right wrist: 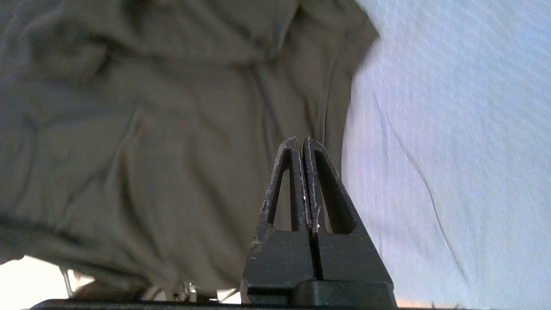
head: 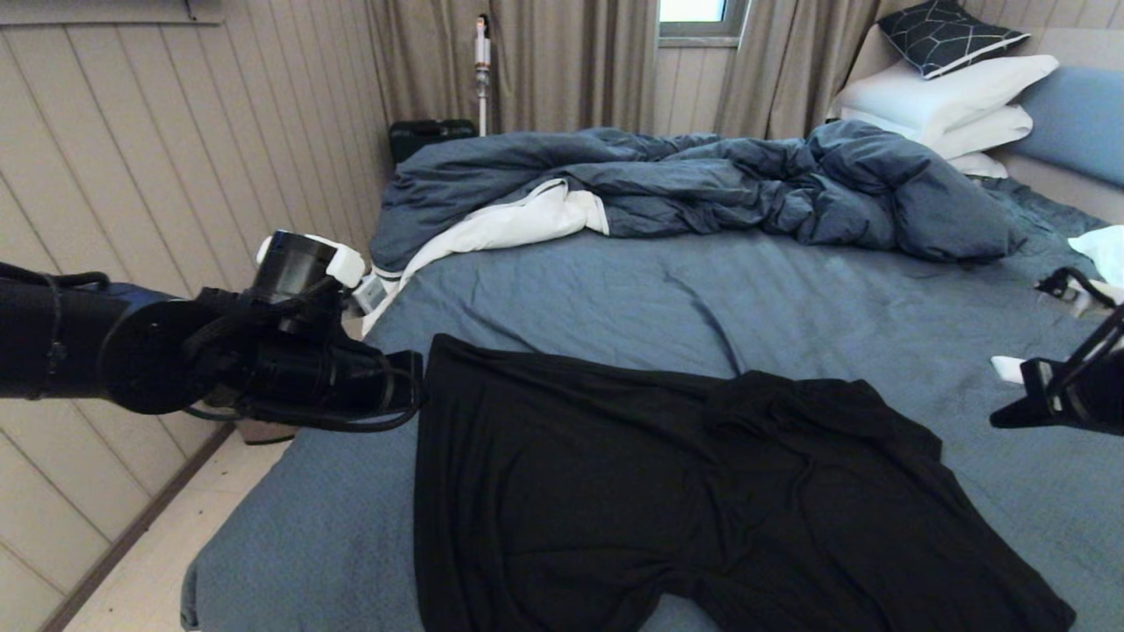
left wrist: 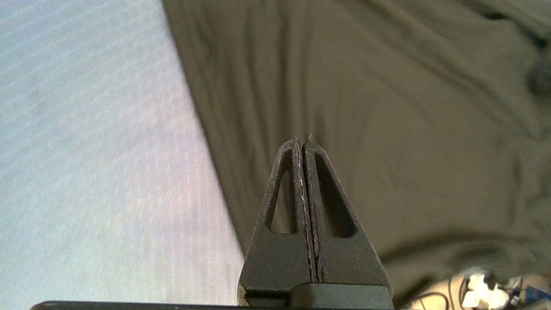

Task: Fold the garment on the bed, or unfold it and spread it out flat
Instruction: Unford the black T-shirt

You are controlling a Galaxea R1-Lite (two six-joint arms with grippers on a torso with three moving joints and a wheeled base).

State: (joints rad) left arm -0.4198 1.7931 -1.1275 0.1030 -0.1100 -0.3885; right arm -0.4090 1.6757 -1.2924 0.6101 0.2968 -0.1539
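The garment (head: 667,491) lies plain black side up on the near half of the bed (head: 615,290), mostly spread out, with a bunched fold near its far right shoulder; no print shows. My left gripper (head: 420,386) hovers at the garment's far left corner, shut with nothing between its fingers. In the left wrist view the left gripper (left wrist: 302,140) hangs over the garment (left wrist: 387,107) near its edge on the sheet (left wrist: 86,150). My right gripper (head: 1001,420) is off the garment's right side, also shut and empty. In the right wrist view the right gripper (right wrist: 301,140) is above the garment's edge (right wrist: 150,129).
A rumpled dark blue duvet (head: 702,184) with white lining crosses the far half of the bed. White pillows (head: 948,96) and a patterned cushion (head: 948,35) sit at the far right. A wall and a strip of floor (head: 149,562) run along the bed's left side.
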